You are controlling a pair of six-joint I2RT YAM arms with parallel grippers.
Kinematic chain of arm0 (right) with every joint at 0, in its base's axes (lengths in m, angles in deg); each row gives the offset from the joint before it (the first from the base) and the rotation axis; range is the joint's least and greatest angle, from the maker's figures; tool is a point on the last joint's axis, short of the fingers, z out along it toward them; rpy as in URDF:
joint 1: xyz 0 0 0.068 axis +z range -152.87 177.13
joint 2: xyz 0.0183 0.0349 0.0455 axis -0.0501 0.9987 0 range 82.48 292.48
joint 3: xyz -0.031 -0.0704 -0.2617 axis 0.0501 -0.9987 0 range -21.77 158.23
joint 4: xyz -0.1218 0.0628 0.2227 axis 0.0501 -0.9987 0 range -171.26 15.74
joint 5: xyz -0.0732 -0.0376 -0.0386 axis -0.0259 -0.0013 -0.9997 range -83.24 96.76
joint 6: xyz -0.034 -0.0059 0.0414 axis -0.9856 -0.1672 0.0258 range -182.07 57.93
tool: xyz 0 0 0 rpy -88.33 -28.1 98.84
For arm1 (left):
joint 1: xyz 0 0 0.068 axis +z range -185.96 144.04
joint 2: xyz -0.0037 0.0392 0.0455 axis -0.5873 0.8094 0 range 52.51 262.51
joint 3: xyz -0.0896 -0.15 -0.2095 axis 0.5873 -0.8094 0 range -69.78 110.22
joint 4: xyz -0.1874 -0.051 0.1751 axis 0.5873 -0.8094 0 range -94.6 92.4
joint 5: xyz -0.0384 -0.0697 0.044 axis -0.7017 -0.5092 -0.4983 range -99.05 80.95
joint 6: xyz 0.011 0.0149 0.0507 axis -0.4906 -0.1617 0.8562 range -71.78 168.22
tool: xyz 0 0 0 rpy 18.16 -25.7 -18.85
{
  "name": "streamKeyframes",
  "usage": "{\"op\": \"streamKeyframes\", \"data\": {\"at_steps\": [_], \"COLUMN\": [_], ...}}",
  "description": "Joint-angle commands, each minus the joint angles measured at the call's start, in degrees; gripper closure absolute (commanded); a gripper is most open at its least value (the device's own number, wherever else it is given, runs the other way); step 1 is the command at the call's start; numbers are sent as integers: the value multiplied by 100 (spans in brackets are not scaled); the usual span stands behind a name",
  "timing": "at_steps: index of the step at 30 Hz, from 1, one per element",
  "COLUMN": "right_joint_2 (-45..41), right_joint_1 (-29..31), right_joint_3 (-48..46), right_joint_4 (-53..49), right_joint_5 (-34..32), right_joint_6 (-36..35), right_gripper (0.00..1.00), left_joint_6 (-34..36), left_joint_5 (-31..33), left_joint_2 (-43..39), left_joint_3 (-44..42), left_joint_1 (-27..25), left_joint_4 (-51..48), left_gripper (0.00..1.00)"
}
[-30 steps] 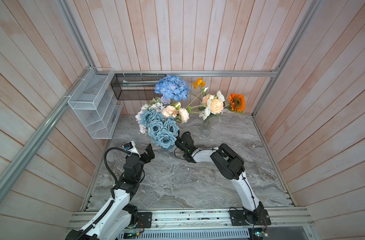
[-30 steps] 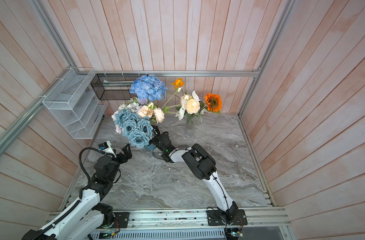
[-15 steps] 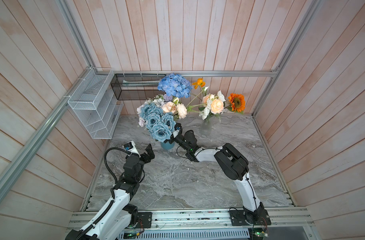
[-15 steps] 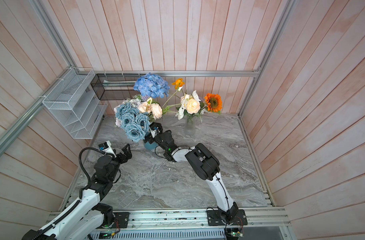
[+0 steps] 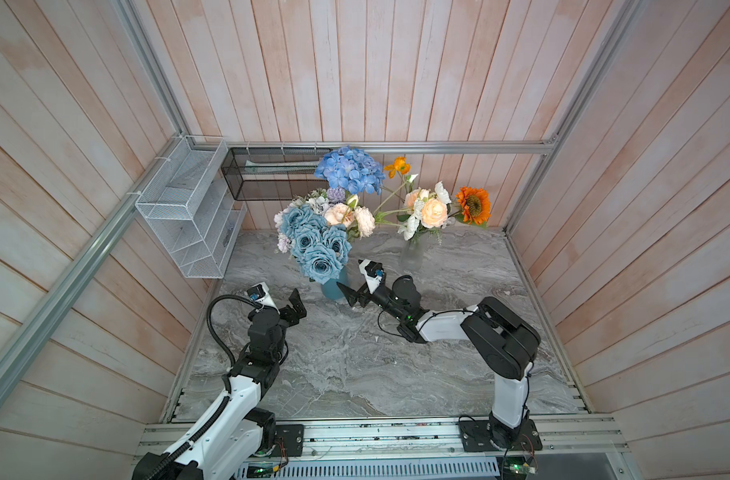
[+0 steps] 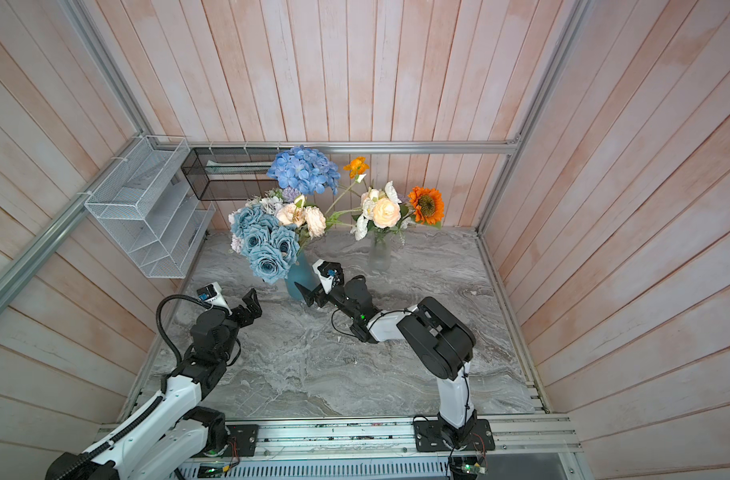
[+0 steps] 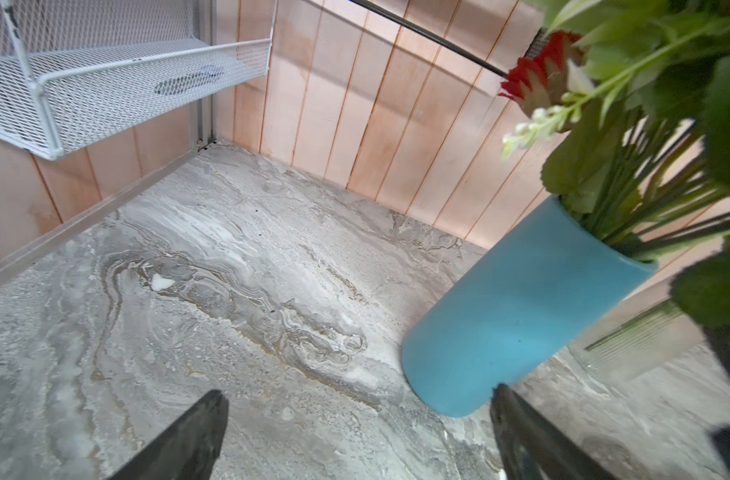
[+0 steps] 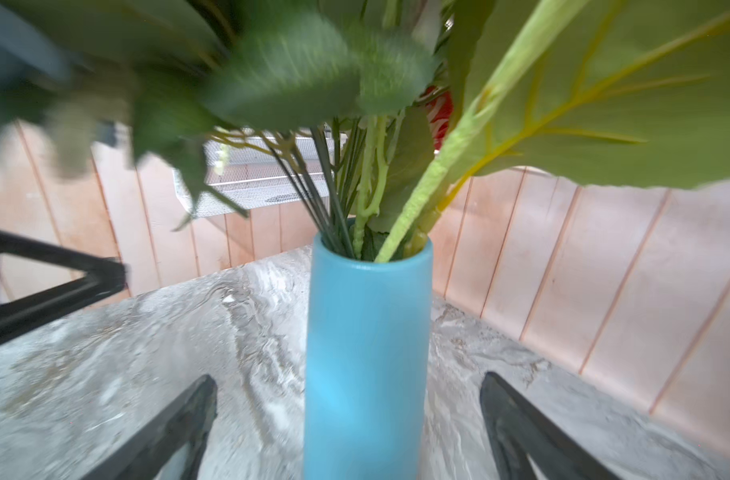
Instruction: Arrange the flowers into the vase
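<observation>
**Closing stage of the arrangement.** The long-stemmed artificial flowers (image 5: 317, 245) are seen gathered in the matte blue cylindrical vase (image 5: 332, 291). This vase stands at about 11 o'clock on the grey marbled surface (image 5: 355, 365). A further bunch is carried by a clear glass vase (image 5: 413, 255) at 1 o'clock.

No loose stem is seen on the surface, so placing is judged complete and the release is the step in hand. The right hand (image 5: 352, 278) is spread wide and empty, just beside the blue vase at its 3 o'clock. The left hand (image 5: 295, 304), likewise wide and empty, is held apart at 8 o'clock. A straight retreat is called for next, kept clear of the overhanging leaves so that the vase is not tipped.

The spread of blooms across the two vases is shown only in both top views. In the right wrist view the green stems (image 8: 355, 199) are shown entering the vase mouth, and bare gaps are seen between the vase wall and the fingers (image 8: 192, 403). A red flower head (image 7: 529, 79), buried beneath foliage, is disclosed by the wrist views alone.
</observation>
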Motion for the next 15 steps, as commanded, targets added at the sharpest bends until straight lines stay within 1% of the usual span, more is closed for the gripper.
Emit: {"op": "streamKeyframes", "data": {"at_steps": [1,4,7,9,12,15], "right_joint_2": [-637,-1354,-2128,-2669,-3345,-3877], "right_joint_1": [-44,-193,-481,-796,-1395,-1993], "right_joint_3": [-557,-1093,-1481,-1699,-1938,-2197], "right_joint_4": [-240,-870,-1762,-2333,-2974,-3246], "right_joint_5": [-173,-562,-1112,-1351,-1536,-1811], "right_joint_6": [-68,18,249,391,570,423], "right_gripper": [2,2,2,2,2,2], "left_joint_6": [305,452,707,866,1186,1591], "left_joint_5": [510,784,967,1005,1080,1153], "left_joint_2": [154,401,672,884,1300,1913], "left_joint_3": [-76,37,106,173,250,234], "left_joint_1": [58,105,139,174,220,278], "left_joint_4": [50,57,306,501,940,1694], "left_gripper": [0,0,0,0,0,0]}}
